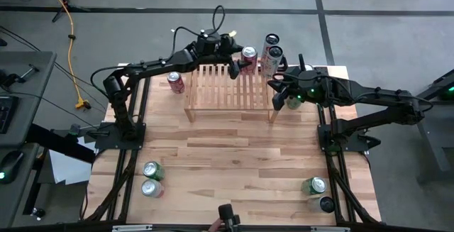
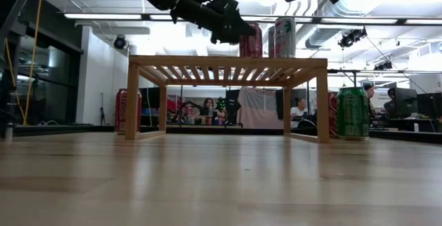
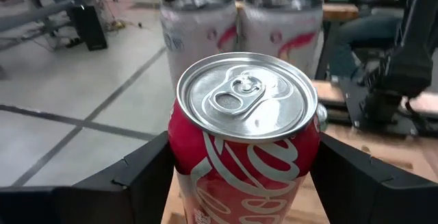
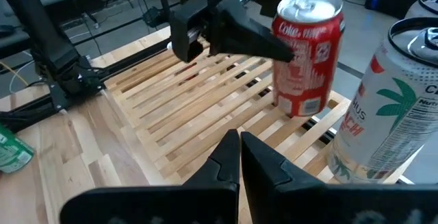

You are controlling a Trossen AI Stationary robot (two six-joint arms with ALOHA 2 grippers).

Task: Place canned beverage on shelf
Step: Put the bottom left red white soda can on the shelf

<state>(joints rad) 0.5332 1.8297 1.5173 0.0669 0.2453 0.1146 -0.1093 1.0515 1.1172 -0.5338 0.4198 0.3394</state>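
Standing upright on the shelf (image 1: pixel 228 87) at its far right corner: red cola can (image 1: pixel 248 59). Bracketing that can from the left, fingers spread on either side, contact unclear: left gripper (image 1: pixel 240 63). Hovering over the shelf's right end, nearer than the can, fingers pressed together, holding nothing: right gripper (image 1: pixel 273 83).

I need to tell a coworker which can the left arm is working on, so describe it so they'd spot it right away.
Find the light-wood slatted shelf at the table's far end. At its far right corner, a red Coca-Cola can stands upright on the slats, between the fingers of the left gripper. The two taller white cans right beside it are free of any gripper, and they are not red.
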